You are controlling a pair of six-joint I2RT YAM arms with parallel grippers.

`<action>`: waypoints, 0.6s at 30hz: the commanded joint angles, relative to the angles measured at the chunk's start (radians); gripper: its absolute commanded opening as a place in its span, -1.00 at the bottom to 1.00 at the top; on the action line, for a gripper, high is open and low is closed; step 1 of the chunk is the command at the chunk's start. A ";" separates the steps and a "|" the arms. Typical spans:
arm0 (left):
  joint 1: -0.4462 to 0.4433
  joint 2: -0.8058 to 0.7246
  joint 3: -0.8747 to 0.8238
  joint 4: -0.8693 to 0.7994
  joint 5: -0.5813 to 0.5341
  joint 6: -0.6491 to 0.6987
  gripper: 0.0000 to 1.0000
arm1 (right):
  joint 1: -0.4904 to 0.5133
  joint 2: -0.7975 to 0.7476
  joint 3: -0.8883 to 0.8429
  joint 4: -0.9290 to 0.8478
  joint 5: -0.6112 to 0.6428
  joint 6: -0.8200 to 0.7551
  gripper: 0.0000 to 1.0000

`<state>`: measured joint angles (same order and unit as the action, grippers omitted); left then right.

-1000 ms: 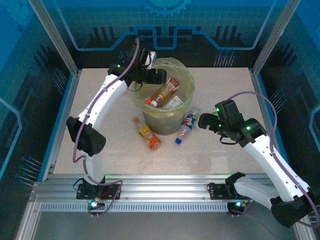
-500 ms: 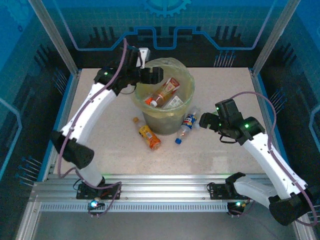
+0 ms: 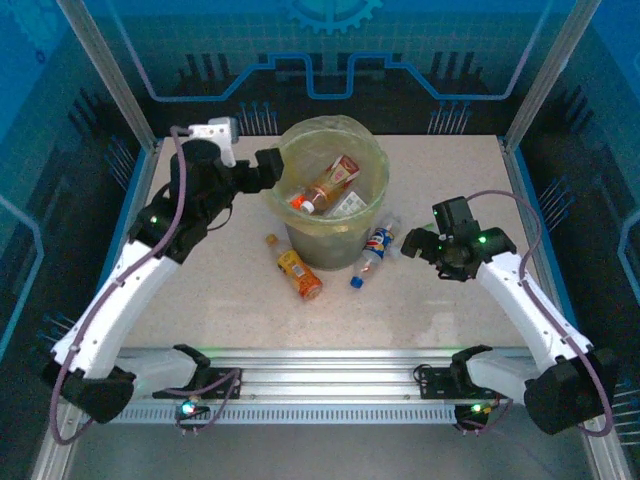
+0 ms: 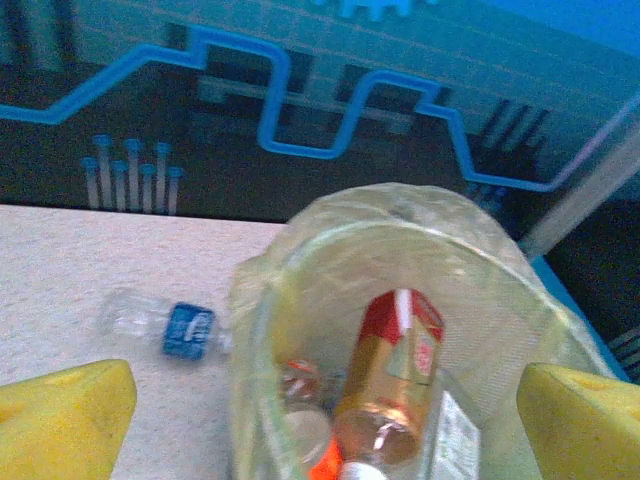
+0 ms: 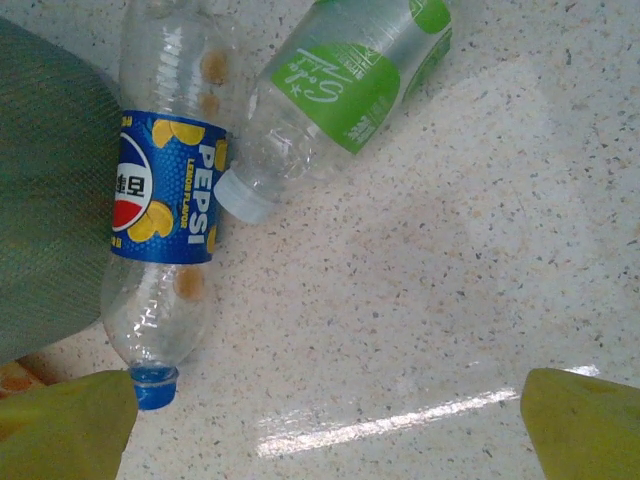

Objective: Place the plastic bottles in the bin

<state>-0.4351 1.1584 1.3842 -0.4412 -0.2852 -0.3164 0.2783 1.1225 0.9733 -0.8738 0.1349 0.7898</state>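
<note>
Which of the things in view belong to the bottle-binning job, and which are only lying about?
Job:
translucent yellow-green plastic bin
red-labelled brown bottle inside it
clear Pepsi bottle
clear green-labelled bottle
orange bottle
clear blue-banded bottle beside bin

Not the job (nothing loose):
speckled table
aluminium rails
blue panels

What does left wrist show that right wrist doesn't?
Left wrist: the inside of the bin, with a red-labelled bottle lying in it, a clear blue-labelled bottle on the table beside the bin, and the back wall.
Right wrist: a Pepsi bottle lying beside the bin's outer wall, and a green-labelled bottle next to it.
Both: the bin, the speckled table, and an open, empty gripper, the left gripper and the right gripper.
</note>
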 commanded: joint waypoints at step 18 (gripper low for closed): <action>0.039 -0.206 -0.356 0.092 -0.341 -0.135 0.98 | -0.101 0.319 0.096 0.139 -0.024 -0.012 1.00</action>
<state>-0.4026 0.9695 1.0405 -0.3683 -0.5991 -0.4217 0.1989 1.4036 1.0313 -0.7612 0.1215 0.7891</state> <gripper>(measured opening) 0.989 0.997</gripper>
